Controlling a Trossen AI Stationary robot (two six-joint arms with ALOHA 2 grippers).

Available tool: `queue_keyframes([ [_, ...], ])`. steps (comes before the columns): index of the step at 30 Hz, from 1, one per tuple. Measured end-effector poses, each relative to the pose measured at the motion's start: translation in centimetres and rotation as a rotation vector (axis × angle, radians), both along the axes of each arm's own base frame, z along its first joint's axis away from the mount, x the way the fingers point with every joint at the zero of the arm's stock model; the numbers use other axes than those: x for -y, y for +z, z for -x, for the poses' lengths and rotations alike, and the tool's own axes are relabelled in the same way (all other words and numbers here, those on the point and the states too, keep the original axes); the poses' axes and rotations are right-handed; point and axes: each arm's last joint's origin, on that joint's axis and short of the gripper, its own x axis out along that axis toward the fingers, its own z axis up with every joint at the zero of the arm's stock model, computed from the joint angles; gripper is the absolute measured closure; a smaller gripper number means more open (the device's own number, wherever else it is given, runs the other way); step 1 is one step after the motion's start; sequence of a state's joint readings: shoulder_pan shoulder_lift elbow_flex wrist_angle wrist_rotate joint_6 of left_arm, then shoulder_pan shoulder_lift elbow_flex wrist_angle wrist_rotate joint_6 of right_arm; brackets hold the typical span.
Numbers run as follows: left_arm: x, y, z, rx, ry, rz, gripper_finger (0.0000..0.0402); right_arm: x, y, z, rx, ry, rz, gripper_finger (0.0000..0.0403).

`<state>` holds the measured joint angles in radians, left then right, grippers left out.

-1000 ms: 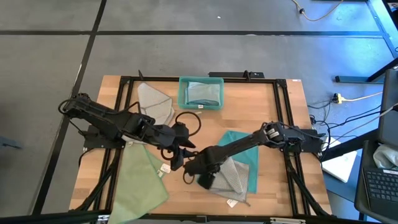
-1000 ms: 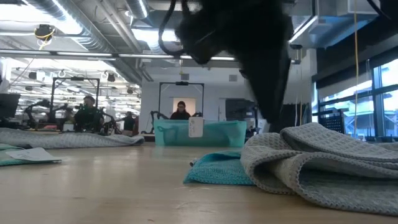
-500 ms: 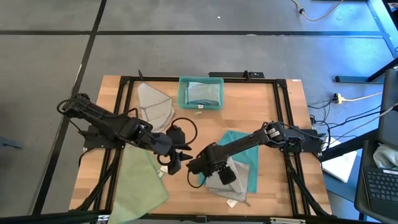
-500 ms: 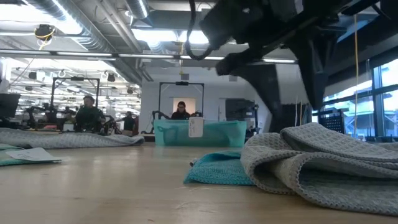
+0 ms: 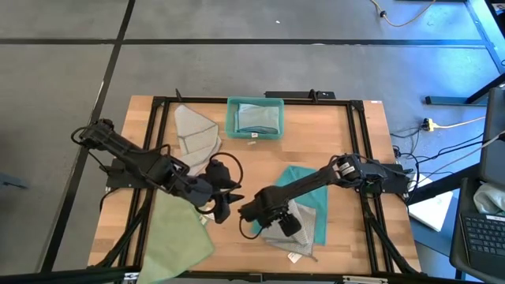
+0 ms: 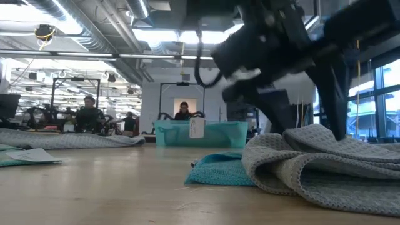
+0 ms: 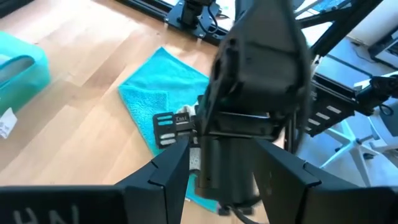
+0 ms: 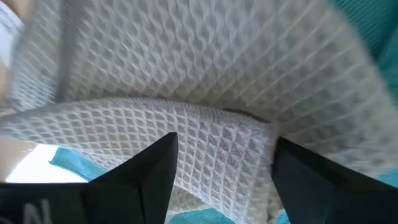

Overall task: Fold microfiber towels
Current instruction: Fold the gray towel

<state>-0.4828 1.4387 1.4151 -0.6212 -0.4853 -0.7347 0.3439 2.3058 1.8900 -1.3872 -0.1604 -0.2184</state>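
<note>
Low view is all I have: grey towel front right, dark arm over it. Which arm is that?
Observer: The right one. Its gripper sits over the grey towel, near that towel's left end.
Operator: Jaws shut on the cloth?
Observer: No. In the right wrist view the jaws stand open with the grey weave just ahead, nothing pinched.
Operator: Where is the left arm?
Observer: The left gripper waits beside it, open and empty, between the green towel and the grey one.
Operator: What is under the grey towel?
Observer: A teal towel, showing on its far and right sides.
</note>
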Motion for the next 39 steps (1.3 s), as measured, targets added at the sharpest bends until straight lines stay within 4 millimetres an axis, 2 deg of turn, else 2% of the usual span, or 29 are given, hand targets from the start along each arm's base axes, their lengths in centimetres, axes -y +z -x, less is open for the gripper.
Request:
queue_keyframes([
  [4, 0.1, 0.0, 0.0, 0.003, 0.011, 0.017, 0.0241, 0.2, -1.2, 0.7, -0.046, 0.0, 0.016, 0.0172],
  [7, 0.0, 0.0, 0.0, 0.004, 0.015, 0.017, 0.0241, 0.3, -1.3, 0.9, -0.065, -0.003, 0.019, 0.02],
  [11, 0.1, 0.0, 0.0, 0.004, 0.015, 0.018, 0.0241, 0.0, -0.4, 0.7, -0.08, -0.024, -0.05, 0.027],
  [15, 0.0, 0.0, 0.0, 0.005, 0.02, 0.015, 0.0241, -0.3, 0.5, 0.5, -0.093, -0.042, -0.119, 0.0367],
  [17, 0.0, 0.0, 0.0, 0.005, 0.02, 0.014, 0.0241, -0.4, 0.7, 0.6, -0.112, -0.05, -0.145, 0.039],
  [21, 0.0, 0.0, 0.0, 0.005, 0.02, 0.013, 0.0241, -0.7, 0.9, 1.1, -0.156, -0.04, -0.145, 0.0382],
  [24, 0.0, 0.0, 0.0, 0.005, 0.02, 0.013, 0.0241, -1.0, 0.9, 1.4, -0.169, -0.016, -0.146, 0.0391],
  [27, 0.0, 0.0, 0.0, 0.005, 0.02, 0.013, 0.0241, -0.8, 0.8, 1.9, -0.202, -0.023, -0.054, 0.0394],
  [33, 0.0, 0.0, 0.0, 0.006, 0.02, 0.013, 0.0241, -0.5, -0.4, 2.7, -0.264, -0.09, 0.008, 0.0344],
  [39, 0.2, 0.0, 0.1, 0.006, 0.015, 0.013, 0.0241, -1.6, -0.6, 3.8, -0.307, -0.055, -0.043, 0.032],
])
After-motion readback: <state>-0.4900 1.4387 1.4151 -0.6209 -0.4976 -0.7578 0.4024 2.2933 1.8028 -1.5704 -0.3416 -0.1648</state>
